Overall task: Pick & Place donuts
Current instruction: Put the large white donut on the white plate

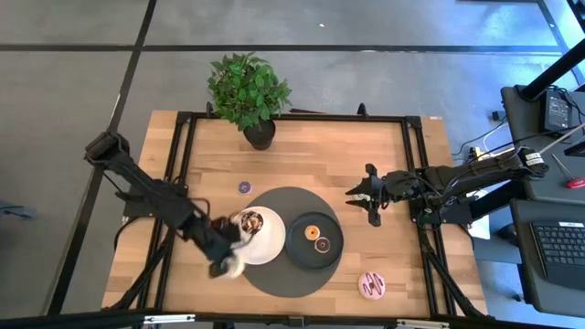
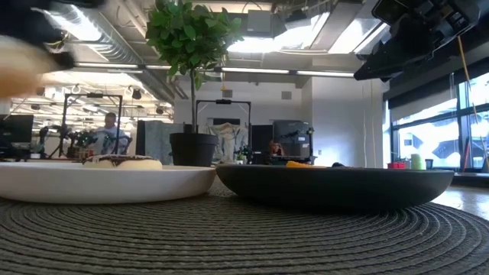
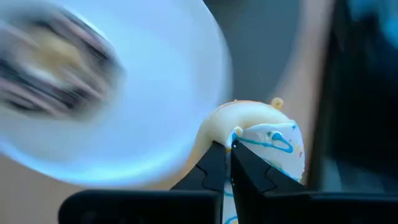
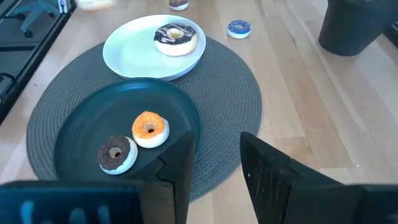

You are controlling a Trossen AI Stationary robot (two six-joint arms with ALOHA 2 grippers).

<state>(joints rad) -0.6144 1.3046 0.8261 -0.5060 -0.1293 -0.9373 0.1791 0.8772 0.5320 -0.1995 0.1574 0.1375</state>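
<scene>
Left gripper [image 3: 229,163]: I have it clamped on a white-iced donut [image 3: 268,144] with blue squiggles; the fingers pinch the ring's wall, which I judge keeps the piece from swinging on the way over; in the high view the gripper [image 1: 226,259] sits at the near-left rim of the white plate [image 1: 271,249].

Right gripper [image 4: 214,163]: it waits with its fingers apart and nothing between them, over the bare wood to the right of the mat; I judge it is parked clear of the left arm's path.

White plate: it carries a chocolate-iced donut [image 4: 175,36] near its far-left rim; the carried donut looks bound for the free space beside it.

Black plate [image 4: 81,127]: it holds an orange-iced donut [image 4: 150,128] and a chocolate sprinkled donut [image 4: 115,153], side by side and nearly touching.

Loose donuts: a large pink donut [image 1: 371,286] lies on the wood near the mat's right edge; a small blue-purple donut [image 4: 239,27] lies beyond the mat [image 1: 283,279].

High view only: both arms' positions and the pink donut.

Left wrist view only: the grip itself and the icing pattern.

Right wrist view only: the black plate's contents plainly.

Low view only: the two plate rims on the woven mat, and people in the room beyond.
</scene>
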